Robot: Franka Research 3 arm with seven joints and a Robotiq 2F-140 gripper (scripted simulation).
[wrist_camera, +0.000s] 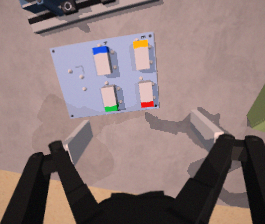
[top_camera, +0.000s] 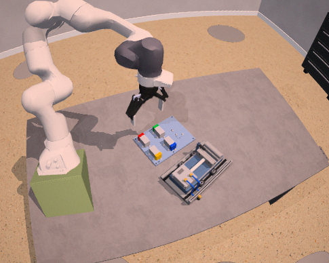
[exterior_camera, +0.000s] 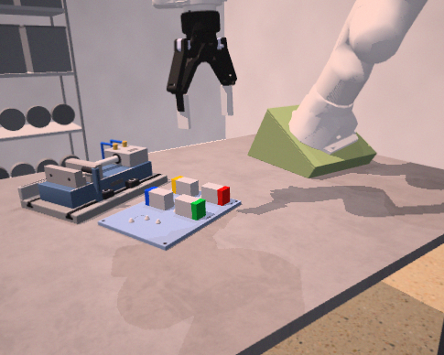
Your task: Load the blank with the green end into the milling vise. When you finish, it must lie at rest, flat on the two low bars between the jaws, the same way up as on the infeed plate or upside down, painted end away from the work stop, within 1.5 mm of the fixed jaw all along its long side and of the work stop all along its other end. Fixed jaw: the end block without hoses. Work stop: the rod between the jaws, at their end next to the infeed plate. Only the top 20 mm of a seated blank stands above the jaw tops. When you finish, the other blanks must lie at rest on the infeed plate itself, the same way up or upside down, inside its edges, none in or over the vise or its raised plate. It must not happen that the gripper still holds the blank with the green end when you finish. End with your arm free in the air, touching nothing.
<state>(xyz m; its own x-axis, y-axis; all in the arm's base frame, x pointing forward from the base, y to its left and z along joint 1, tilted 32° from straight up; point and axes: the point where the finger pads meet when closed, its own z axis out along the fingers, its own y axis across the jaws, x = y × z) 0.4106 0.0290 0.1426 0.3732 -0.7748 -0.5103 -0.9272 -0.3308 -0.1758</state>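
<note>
Looking at the biggest stuff first, the white arm (top_camera: pixel 45 91) (exterior_camera: pixel 347 69) is bolted onto a green block (top_camera: pixel 64 193) (exterior_camera: pixel 278 146). Then there's the milling vise (top_camera: pixel 211 158) (exterior_camera: pixel 60 194), just beside the light-blue infeed plate (top_camera: pixel 184 130) (exterior_camera: pixel 155 238) (wrist_camera: pixel 63 65). The gripper (top_camera: pixel 147 115) (exterior_camera: pixel 205 120) (wrist_camera: pixel 139 123) hangs above the table, jaws wide apart and holding zip. Smallest: the blanks, all four on the plate, including our green-ended blank (top_camera: pixel 159 131) (exterior_camera: pixel 188 207) (wrist_camera: pixel 109 96), sitting between the red-ended one (top_camera: pixel 144 139) (exterior_camera: pixel 213 192) (wrist_camera: pixel 146 93) and the little pegs (top_camera: pixel 176 134) (exterior_camera: pixel 146 218) (wrist_camera: pixel 81 77).
</note>
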